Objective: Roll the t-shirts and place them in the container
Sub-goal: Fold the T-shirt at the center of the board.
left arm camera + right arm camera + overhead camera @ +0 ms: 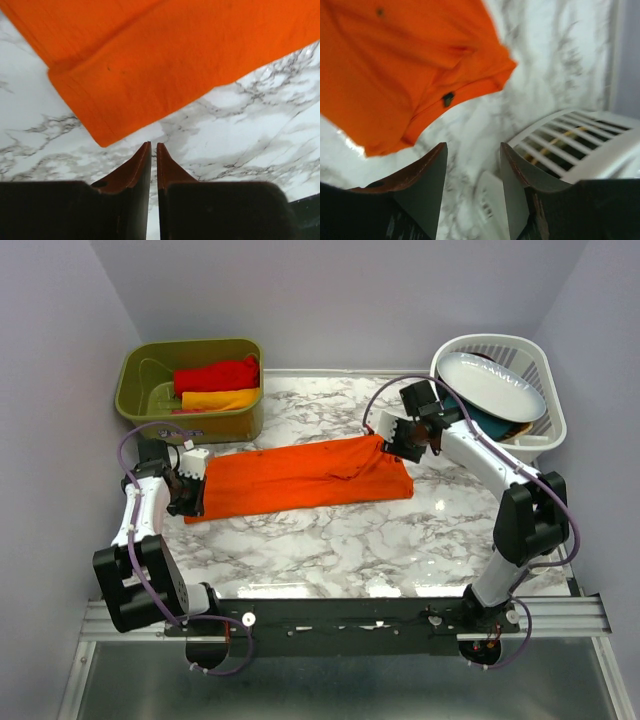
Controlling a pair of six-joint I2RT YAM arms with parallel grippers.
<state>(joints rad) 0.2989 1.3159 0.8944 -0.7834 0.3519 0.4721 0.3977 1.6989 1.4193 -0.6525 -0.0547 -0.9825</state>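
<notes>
A bright orange t-shirt (pixel 300 476) lies folded into a long flat strip across the marble table; it also shows in the left wrist view (pixel 165 65) and the right wrist view (pixel 405 70). My left gripper (pixel 188 490) is at the strip's left end, its jaws shut and empty (pixel 154 146), just off the cloth's corner. My right gripper (pixel 405 440) hovers above the strip's right end, jaws open and empty (pixel 472 147). A red roll (pixel 215 374) and a yellow-orange roll (pixel 220 399) lie in the olive bin (pixel 140 368).
A white slatted basket (pixel 525 365) at the back right holds a white plate (pixel 492 383) over a teal item; its rim shows in the right wrist view (pixel 570 135). The marble table (pixel 330 540) has bare surface in front of the shirt.
</notes>
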